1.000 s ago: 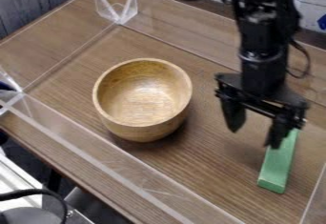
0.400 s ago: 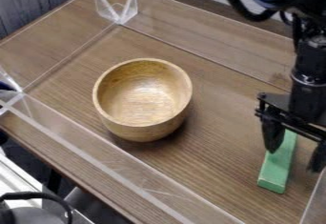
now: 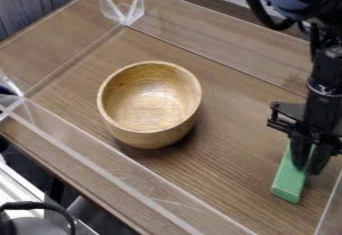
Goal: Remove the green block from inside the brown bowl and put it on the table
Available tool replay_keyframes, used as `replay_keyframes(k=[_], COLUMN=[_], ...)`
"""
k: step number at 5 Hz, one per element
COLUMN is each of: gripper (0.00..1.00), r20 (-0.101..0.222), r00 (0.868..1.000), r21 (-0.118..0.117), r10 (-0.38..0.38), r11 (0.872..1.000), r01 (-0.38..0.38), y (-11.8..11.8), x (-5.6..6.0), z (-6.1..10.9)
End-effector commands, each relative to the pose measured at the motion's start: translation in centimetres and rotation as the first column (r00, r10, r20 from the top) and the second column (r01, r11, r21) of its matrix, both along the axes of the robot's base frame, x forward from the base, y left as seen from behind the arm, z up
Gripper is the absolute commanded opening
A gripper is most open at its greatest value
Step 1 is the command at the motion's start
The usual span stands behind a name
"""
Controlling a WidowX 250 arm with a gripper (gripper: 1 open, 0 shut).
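The green block (image 3: 289, 182) lies flat on the table (image 3: 201, 49) at the right, well apart from the brown bowl (image 3: 147, 132). The bowl stands upright in the middle of the table, and its pale inside holds nothing. My gripper (image 3: 310, 159) points straight down over the block's far end. Its dark fingers are drawn together over and beside that end, which they partly hide. The near end of the block sticks out below them, resting on the wood.
Low clear acrylic walls edge the table, one along the front left (image 3: 94, 174) and one at the back with a corner piece (image 3: 127, 9). The block lies close to the table's right edge.
The gripper moved to the right and down from beside the block's far end onto it. Its fingers, spread wide before, have closed nearly together.
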State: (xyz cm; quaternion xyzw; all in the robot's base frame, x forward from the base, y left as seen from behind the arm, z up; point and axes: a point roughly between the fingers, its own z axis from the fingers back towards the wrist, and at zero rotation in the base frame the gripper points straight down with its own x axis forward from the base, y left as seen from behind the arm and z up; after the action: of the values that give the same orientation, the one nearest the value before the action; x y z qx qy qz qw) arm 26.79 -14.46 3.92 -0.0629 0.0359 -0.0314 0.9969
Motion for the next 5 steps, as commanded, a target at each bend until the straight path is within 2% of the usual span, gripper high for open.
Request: replay_keyframes(k=[1,2,3,4,5], gripper=[0.00,0.00,0.00,0.00,0.00], r20=[0.059,0.074,0.168,0.221,0.207], r00=[0.998,0.995,0.984,0.974,0.978], r21=[-0.027,-0.035,-0.057,-0.077,-0.103], r10=[0.033,0.069,0.049,0.041,0.007], r11=[0.999,0.997,0.998,0.997,0.995], r01=[-0.032,-0.067,-0.040,-0.024,0.014], y=[0.7,2.1,5.1,8.7,5.7], x=[1.3,1.5,1.3,0.9,1.0], z=[2.9,5.0,8.7,10.4,8.7])
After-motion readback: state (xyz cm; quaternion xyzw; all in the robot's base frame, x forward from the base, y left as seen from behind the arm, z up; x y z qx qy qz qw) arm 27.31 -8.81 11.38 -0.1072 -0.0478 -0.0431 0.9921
